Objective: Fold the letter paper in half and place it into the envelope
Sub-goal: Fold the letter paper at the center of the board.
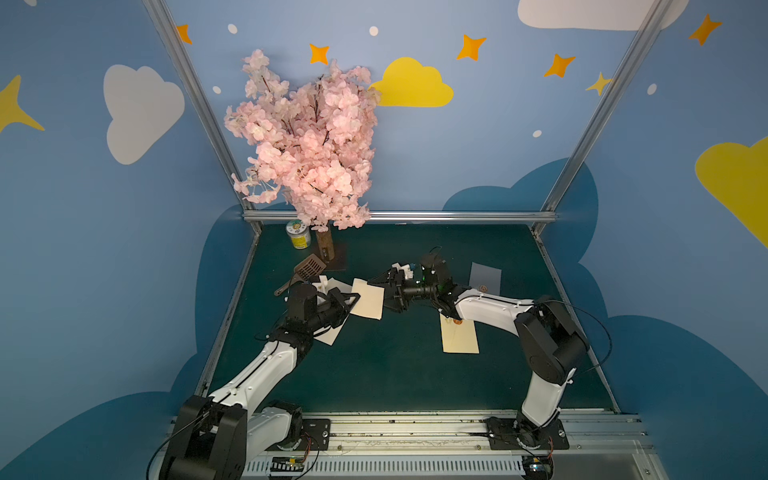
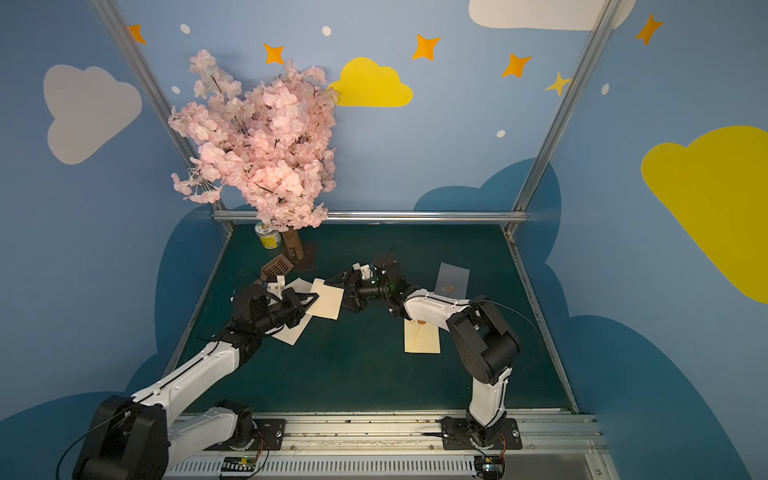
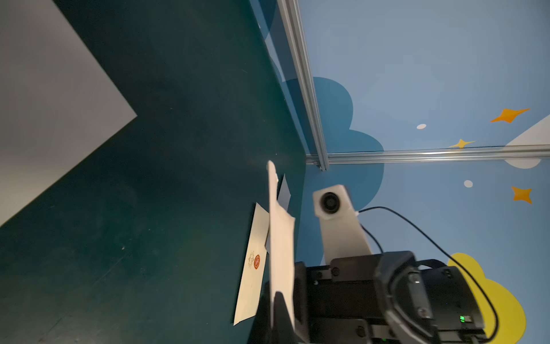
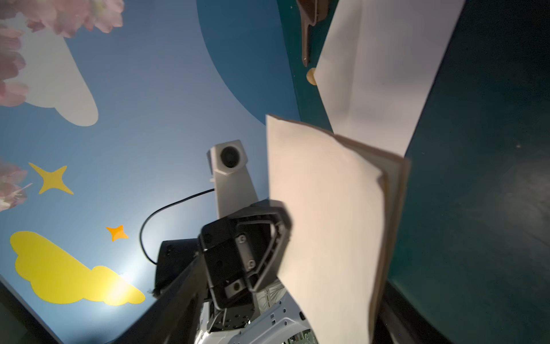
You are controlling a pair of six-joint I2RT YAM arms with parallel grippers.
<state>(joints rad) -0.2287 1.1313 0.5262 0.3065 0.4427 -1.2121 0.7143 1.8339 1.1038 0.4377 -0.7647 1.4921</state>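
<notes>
Letter paper, cream and already doubled over, is held clear of the green worktop, left of its centre, between the two arms. The left gripper has its jaws pinched together on the sheet's left edge. The right gripper has its jaws apart, straddling the opposite edge without closing on it.

The cream envelope lies flat toward the worktop's right edge, its long axis running from the near edge to the far edge, partly under the right forearm. It is therefore to the right of the paper and nearer the right arm. A grey-blue envelope lies beyond it, toward the far right corner; which envelope is meant, and so which way the sheet has to travel, I cannot tell.

The cream envelope carries a round red seal, with fine script beside it too small to read. The label on the can at the far left corner is illegible. A white envelope with its flap open lies under the left arm.
</notes>
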